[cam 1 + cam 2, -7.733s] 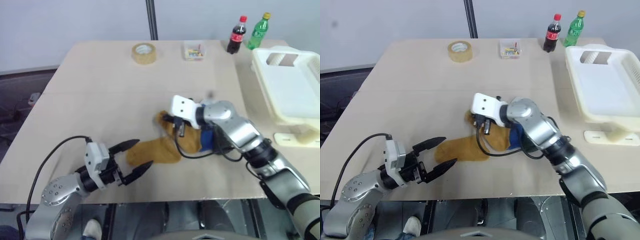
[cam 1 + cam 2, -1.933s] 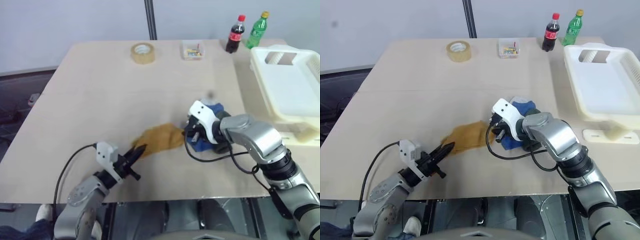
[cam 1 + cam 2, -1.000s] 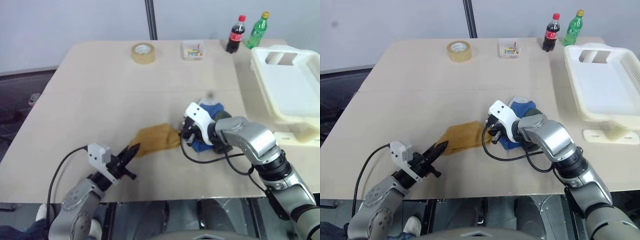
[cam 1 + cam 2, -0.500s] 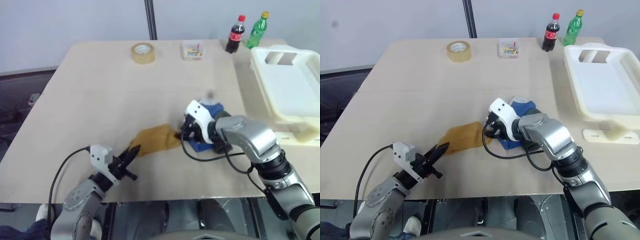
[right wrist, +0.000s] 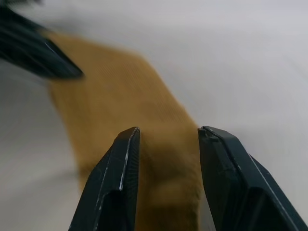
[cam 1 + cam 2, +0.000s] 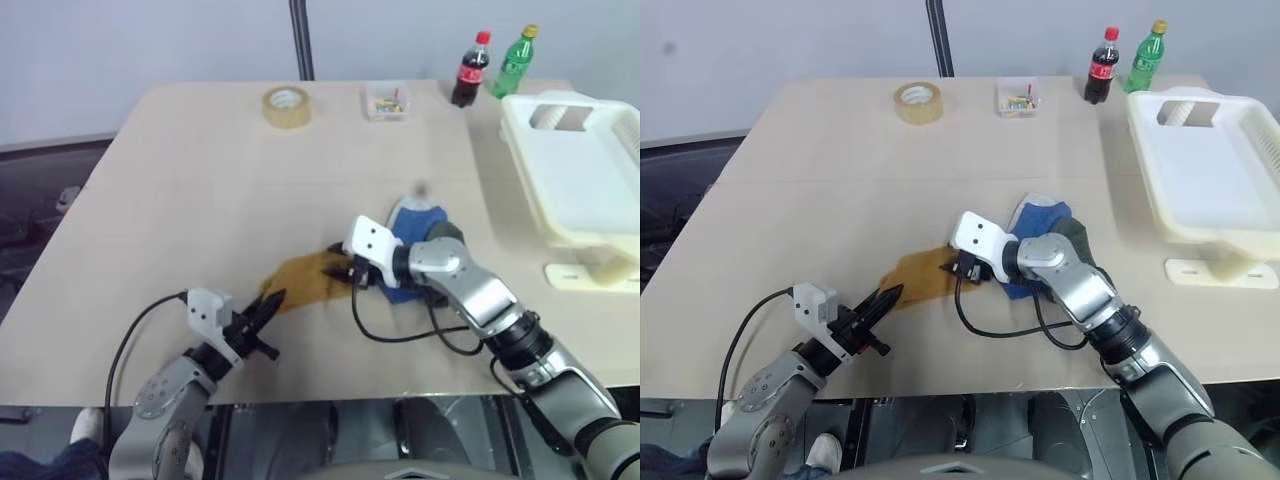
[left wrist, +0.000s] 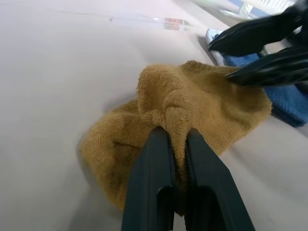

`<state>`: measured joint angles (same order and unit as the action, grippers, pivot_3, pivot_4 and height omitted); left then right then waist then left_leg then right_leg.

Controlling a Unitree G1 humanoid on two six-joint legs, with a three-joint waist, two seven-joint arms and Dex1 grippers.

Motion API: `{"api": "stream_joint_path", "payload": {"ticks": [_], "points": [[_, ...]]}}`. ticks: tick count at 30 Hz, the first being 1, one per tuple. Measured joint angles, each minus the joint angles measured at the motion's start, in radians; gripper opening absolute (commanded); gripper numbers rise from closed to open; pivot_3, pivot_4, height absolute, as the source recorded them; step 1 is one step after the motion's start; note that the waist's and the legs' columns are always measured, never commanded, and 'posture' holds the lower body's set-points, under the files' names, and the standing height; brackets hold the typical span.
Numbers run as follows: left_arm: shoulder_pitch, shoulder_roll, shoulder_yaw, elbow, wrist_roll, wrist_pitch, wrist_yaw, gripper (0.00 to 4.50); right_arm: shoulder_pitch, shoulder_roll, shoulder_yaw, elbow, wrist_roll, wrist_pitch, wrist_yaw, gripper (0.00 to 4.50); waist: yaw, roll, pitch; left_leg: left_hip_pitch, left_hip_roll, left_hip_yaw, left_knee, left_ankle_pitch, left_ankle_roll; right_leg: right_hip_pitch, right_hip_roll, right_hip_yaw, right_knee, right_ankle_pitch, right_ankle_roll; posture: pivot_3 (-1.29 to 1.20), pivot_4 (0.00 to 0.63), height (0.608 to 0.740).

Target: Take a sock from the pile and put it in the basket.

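Observation:
The mustard-yellow sock [image 6: 300,281] lies crumpled on the table, left of the pile [image 6: 422,222] of blue and dark green socks. My left gripper [image 6: 271,298] is shut on a fold at the sock's near end [image 7: 175,126]. My right gripper [image 6: 338,270] hovers open over the sock's other end, its fingers [image 5: 126,159] straddling the yellow fabric [image 5: 144,115] without pinching it. The cream-white basket [image 6: 590,175] stands at the table's right edge, away from both grippers.
At the table's far edge are a roll of tape [image 6: 287,105], a small clear box [image 6: 387,101], a cola bottle [image 6: 472,68] and a green bottle [image 6: 516,60]. The table's near edge runs under my left forearm.
My right gripper has opened and moved left from the blue socks to the yellow sock's end, rolling at the wrist. The left gripper has moved down and closed on the yellow sock.

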<state>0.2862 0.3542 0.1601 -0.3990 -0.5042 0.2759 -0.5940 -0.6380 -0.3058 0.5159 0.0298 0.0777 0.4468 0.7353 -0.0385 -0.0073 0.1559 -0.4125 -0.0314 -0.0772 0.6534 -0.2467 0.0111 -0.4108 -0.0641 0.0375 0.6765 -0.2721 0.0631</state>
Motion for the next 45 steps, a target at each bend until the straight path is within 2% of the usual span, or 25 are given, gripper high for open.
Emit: {"api": "stream_joint_path", "payload": {"ticks": [2, 6, 9, 10, 11, 13, 20, 25, 28, 33, 39, 45], "points": [[0.001, 0.000, 0.000, 0.000, -0.006, 0.003, -0.001, 0.00, 0.000, 0.005, 0.013, 0.037, -0.027, 0.002, 0.000, 1.97, 0.000, 0.000, 0.000, 0.000, 0.000, 0.000, 0.000, 0.000, 0.000, 0.000, 0.000, 0.000, 0.000, 0.000, 0.000, 0.00, 0.150, 0.738], [0.000, 0.001, 0.009, 0.004, -0.019, 0.004, -0.001, 1.53, 0.000, 0.015, 0.017, 0.043, -0.055, 0.010, 0.003, 2.01, 0.000, -0.001, -0.001, 0.001, 0.000, 0.000, 0.000, 0.000, 0.000, 0.000, 0.000, 0.000, 0.000, 0.000, 0.000, 0.00, 0.150, 0.738], [0.000, 0.004, 0.026, 0.019, -0.018, -0.002, -0.002, 2.96, 0.000, 0.018, 0.017, 0.041, -0.074, 0.009, 0.010, 2.01, 0.000, -0.001, -0.001, 0.001, 0.000, 0.000, 0.000, 0.000, 0.001, 0.001, 0.000, 0.000, 0.000, 0.000, 0.000, 0.00, 0.150, 0.738], [0.000, 0.004, 0.031, 0.020, -0.017, -0.013, -0.001, 3.22, 0.000, 0.018, 0.017, 0.039, -0.078, 0.011, 0.012, 2.01, 0.001, -0.001, -0.001, 0.001, 0.000, 0.000, 0.000, 0.000, 0.001, 0.001, 0.000, 0.000, 0.000, 0.000, 0.000, 0.00, 0.150, 0.738], [-0.003, -0.002, 0.035, 0.020, -0.013, -0.033, 0.001, 3.86, 0.000, 0.019, 0.017, 0.036, -0.083, 0.013, 0.014, 2.01, 0.001, -0.001, -0.001, 0.001, 0.000, 0.000, 0.000, 0.000, 0.001, 0.001, 0.000, 0.000, 0.000, 0.000, 0.000, 0.00, 0.150, 0.738], [-0.015, -0.013, 0.050, 0.020, -0.006, -0.070, 0.013, 4.43, 0.001, 0.020, 0.017, 0.033, -0.091, 0.017, 0.016, 2.01, 0.001, -0.002, -0.002, 0.001, 0.000, 0.000, 0.000, 0.000, 0.001, 0.001, 0.000, 0.000, 0.000, 0.000, 0.000, 0.00, 0.150, 0.738], [0.038, -0.029, 0.071, 0.020, 0.003, -0.113, 0.034, 4.43, 0.015, 0.023, 0.017, 0.012, -0.113, 0.027, 0.018, 2.01, 0.001, -0.003, -0.003, 0.002, 0.000, 0.000, 0.000, -0.001, 0.001, 0.001, 0.000, 0.001, 0.000, 0.000, 0.000, 0.00, 0.150, 0.738], [0.072, -0.025, 0.070, 0.017, -0.030, -0.009, 0.061, 4.43, 0.023, 0.029, 0.017, 0.011, -0.125, 0.028, 0.021, 2.01, 0.001, -0.003, -0.004, 0.003, 0.000, 0.000, 0.000, -0.001, 0.001, 0.002, 0.000, 0.001, 0.000, 0.000, 0.000, 0.00, 0.150, 0.738], [0.070, -0.020, 0.076, -0.014, -0.119, 0.100, 0.076, 4.43, 0.026, 0.036, 0.018, 0.011, -0.136, 0.030, 0.022, 2.01, 0.000, -0.002, -0.004, 0.018, 0.000, 0.000, -0.005, -0.001, 0.002, 0.016, 0.000, 0.001, -0.005, 0.000, 0.000, 0.00, 0.150, 0.738], [0.043, -0.012, 0.083, -0.055, -0.260, 0.264, 0.117, 4.43, 0.030, 0.040, 0.017, 0.012, -0.151, 0.030, 0.022, 2.01, 0.002, -0.001, -0.005, 0.022, 0.000, 0.000, -0.005, -0.001, 0.002, 0.021, 0.000, 0.000, -0.005, 0.000, 0.000, 0.00, 0.150, 0.738], [-0.048, 0.009, 0.130, -0.033, -0.544, 0.531, 0.221, 4.43, 0.037, 0.048, 0.018, 0.012, -0.164, 0.032, 0.021, 2.01, 0.003, 0.000, -0.006, 0.032, 0.000, -0.001, -0.006, -0.002, 0.003, 0.033, 0.000, -0.002, -0.010, 0.000, 0.000, 0.00, 0.150, 0.738], [-0.127, -0.007, 0.164, 0.030, -0.746, 0.655, 0.337, 4.43, 0.040, 0.053, 0.017, 0.012, -0.175, 0.032, 0.020, 2.01, 0.006, 0.001, -0.008, 0.032, 0.000, -0.003, -0.006, -0.002, 0.002, 0.033, 0.000, -0.003, -0.010, 0.000, 0.000, 0.00, 0.150, 0.738]]}}
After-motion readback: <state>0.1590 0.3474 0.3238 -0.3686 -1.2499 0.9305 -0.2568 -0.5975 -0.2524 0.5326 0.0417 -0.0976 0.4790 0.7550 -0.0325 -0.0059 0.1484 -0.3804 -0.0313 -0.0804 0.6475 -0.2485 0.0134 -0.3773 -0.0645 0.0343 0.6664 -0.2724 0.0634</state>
